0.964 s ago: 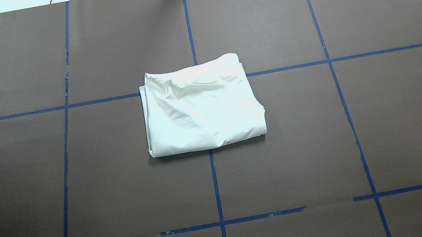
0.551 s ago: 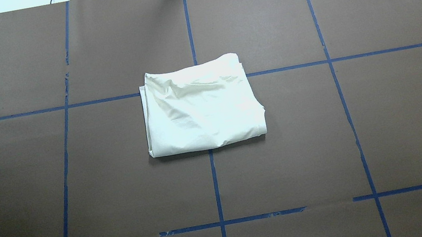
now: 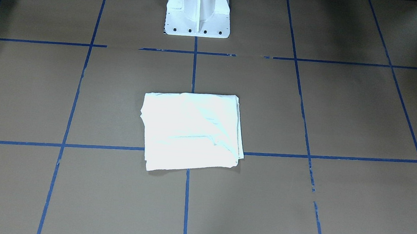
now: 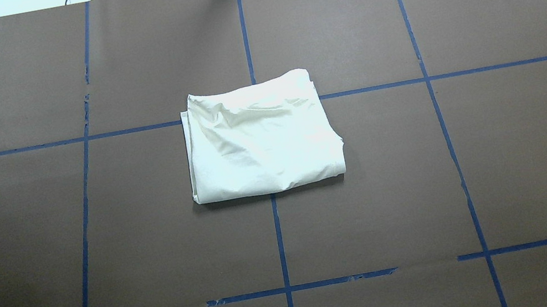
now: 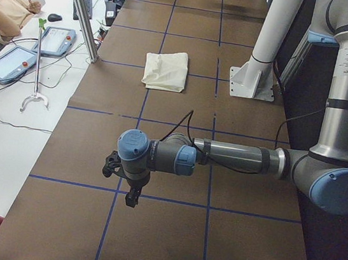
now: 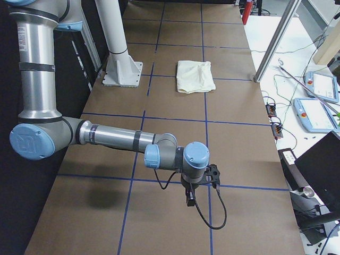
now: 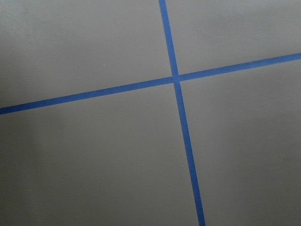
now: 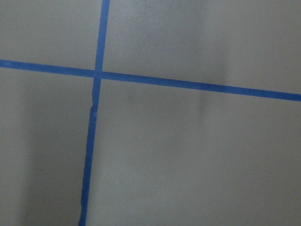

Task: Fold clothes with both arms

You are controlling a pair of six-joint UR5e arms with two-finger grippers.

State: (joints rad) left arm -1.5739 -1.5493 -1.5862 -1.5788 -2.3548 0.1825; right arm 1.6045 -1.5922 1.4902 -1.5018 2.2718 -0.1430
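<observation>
T-shirt: folded into a compact pale rectangle, plain fabric uppermost. It is laid at the middle of the table, over a crossing of blue tape lines and in front of the white pedestal. Left arm and right arm are held well apart from it, over opposite table ends. Left gripper and right gripper are seen in side views only; released or clenched cannot be told.

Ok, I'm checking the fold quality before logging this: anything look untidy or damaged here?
The folded T-shirt is wrinkled, its layers staggered along the edge on the robot's left. The blue tape line near the pedestal has gaps.
</observation>
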